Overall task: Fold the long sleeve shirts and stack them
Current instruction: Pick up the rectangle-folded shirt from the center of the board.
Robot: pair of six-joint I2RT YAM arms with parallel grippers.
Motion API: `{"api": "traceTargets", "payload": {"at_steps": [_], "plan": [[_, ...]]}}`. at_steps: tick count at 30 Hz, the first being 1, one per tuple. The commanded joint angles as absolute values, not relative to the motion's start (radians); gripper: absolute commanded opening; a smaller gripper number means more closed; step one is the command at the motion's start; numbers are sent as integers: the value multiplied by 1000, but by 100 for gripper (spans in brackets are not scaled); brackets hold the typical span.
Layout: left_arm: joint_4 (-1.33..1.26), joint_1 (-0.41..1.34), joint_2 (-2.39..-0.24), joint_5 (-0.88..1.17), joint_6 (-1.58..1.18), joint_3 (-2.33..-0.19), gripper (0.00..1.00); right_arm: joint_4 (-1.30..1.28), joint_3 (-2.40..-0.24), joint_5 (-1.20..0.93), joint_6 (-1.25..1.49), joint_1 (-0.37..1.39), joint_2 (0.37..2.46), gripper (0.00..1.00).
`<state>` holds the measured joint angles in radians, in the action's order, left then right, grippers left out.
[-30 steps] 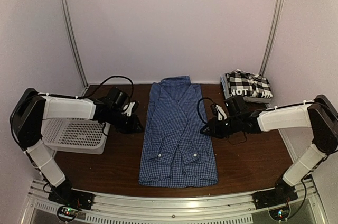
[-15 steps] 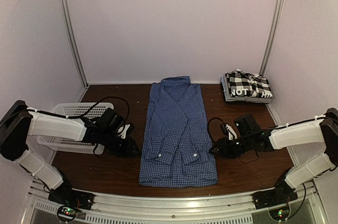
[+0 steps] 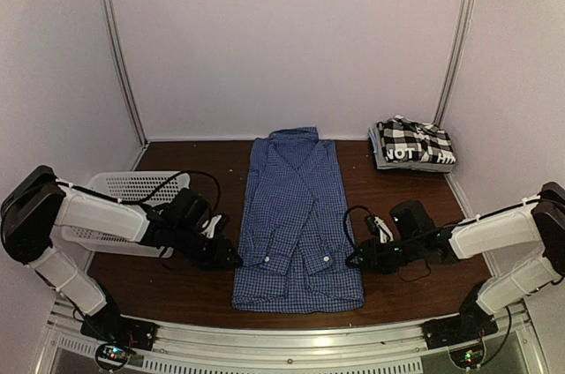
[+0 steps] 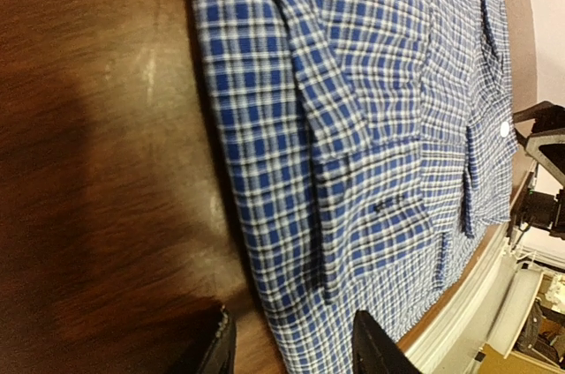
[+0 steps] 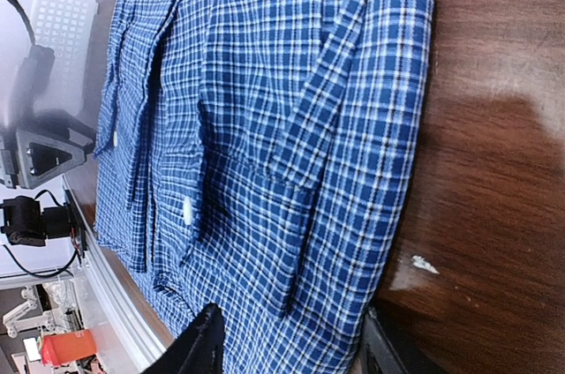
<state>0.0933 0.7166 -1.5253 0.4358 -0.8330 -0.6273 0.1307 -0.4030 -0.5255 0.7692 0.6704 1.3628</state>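
The blue fine-checked shirt [image 3: 296, 220] lies flat down the middle of the table, sleeves folded in, collar at the far end. My left gripper [image 3: 233, 261] is open at the shirt's left edge near the hem; in the left wrist view [image 4: 287, 347] its jaws straddle that edge [image 4: 353, 153]. My right gripper [image 3: 351, 261] is open at the shirt's right edge near the hem; in the right wrist view [image 5: 287, 343] its jaws straddle the cloth [image 5: 265, 127]. The black-and-white checked shirt [image 3: 412, 143] lies folded at the far right.
A white mesh basket [image 3: 119, 206] sits at the left behind my left arm. The table's front rail [image 3: 291, 334] runs just below the shirt's hem. Bare brown table [image 3: 415, 215] lies either side of the shirt.
Both arms have come down and toward the near end of the shirt, then closed in on its left and right edges near the hem. The shirt has not moved.
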Motion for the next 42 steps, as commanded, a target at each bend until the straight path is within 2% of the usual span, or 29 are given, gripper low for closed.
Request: {"api": "traceTargets", "payload": {"at_steps": [1, 10, 16, 22, 29, 35, 42], "plan": [[35, 729, -1571, 472, -846, -637, 46, 159, -378, -539, 795, 682, 1391, 53], [35, 739, -1626, 496, -851, -686, 37, 224, -384, -579, 821, 689, 1436, 44], [16, 741, -1635, 523, -863, -694, 25, 232, -398, -587, 835, 690, 1442, 37], [15, 742, -1632, 555, -863, -715, 9, 246, -419, -601, 854, 690, 1440, 26], [12, 742, -1619, 588, -870, -736, 0, 240, -451, -619, 869, 689, 1422, 13], [54, 741, -1598, 605, -861, -767, 0, 257, -464, -645, 896, 689, 1410, 0], [38, 732, -1572, 652, -909, -781, 0, 248, -508, -651, 919, 678, 1378, 0]]}}
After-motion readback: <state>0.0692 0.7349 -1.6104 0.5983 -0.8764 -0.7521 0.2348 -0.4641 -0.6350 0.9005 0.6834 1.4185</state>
